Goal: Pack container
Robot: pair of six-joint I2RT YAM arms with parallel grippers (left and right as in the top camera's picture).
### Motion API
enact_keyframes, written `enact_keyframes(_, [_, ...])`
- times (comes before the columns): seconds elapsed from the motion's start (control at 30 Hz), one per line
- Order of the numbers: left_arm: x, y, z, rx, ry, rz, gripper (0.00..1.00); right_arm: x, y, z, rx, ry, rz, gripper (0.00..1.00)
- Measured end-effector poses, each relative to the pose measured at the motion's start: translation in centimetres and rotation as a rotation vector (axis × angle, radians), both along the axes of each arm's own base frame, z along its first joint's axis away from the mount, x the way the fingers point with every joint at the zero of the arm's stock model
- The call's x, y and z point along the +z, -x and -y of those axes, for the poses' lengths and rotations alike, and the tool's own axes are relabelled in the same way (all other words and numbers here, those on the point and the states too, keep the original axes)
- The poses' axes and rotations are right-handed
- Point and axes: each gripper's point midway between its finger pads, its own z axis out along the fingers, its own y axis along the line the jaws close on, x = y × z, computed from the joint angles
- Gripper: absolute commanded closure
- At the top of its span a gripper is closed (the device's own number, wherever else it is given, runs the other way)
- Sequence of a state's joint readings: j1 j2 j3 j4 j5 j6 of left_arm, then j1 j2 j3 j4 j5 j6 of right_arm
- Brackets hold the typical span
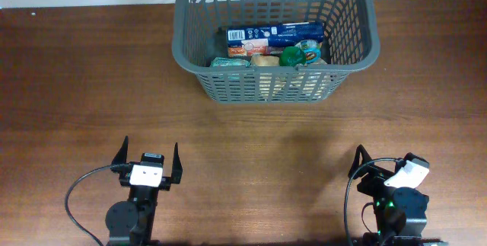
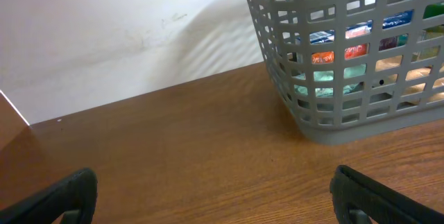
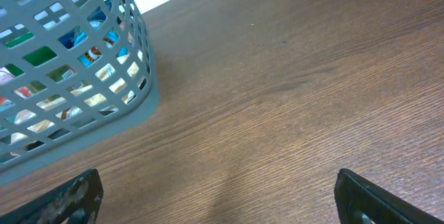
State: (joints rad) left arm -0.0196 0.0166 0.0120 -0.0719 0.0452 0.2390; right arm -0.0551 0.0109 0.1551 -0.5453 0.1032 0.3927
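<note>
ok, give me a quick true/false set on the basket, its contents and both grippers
1. The basket stands upright with groceries inside. True.
2. The left gripper is shut on a pack. False: it is open and empty.
3. The right gripper is open, holding nothing. True.
4. The blue pack lies on the table beside the basket. False: it is inside the basket.
5. Both grippers reach into the basket. False: both sit at the table's near side, apart from it.
</note>
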Motion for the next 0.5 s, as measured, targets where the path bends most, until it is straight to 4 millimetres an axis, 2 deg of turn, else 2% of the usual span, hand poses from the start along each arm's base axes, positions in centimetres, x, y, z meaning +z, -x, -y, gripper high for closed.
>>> enact_keyframes(0.5, [0.02, 0.0, 0.0, 0.0, 0.0, 0.0, 0.01, 0.0, 0.0, 0.0, 0.0, 0.0, 0.0, 0.01])
